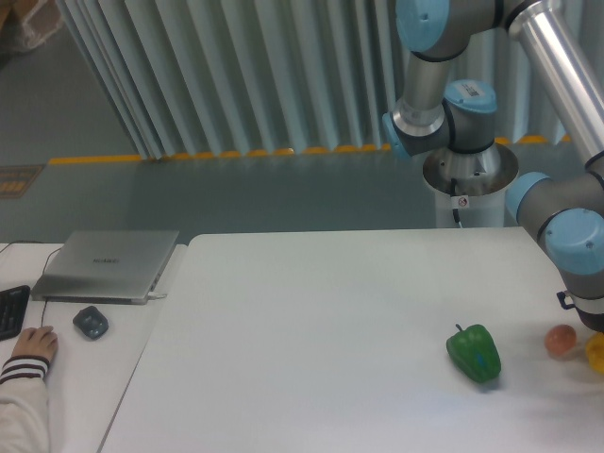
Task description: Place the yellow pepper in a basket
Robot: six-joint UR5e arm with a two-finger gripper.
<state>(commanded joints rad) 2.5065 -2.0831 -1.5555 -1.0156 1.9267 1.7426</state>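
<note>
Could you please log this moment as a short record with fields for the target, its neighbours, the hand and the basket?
target: yellow pepper, cut off by the right frame edge
neighbours: small orange-pink ball beside it, green pepper further left
hand: out of frame; only the arm shows above the target
basket: none in view
side desk: closed laptop, mouse

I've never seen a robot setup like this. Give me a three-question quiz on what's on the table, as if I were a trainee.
1. True or false: the green pepper lies left of the orange ball.
2. Which item is cut off by the picture's right edge: A) laptop, B) yellow pepper, C) green pepper?
3. Fill in: no ____ for the yellow pepper is in view.

Key: 1 true; 2 B; 3 basket.
</note>
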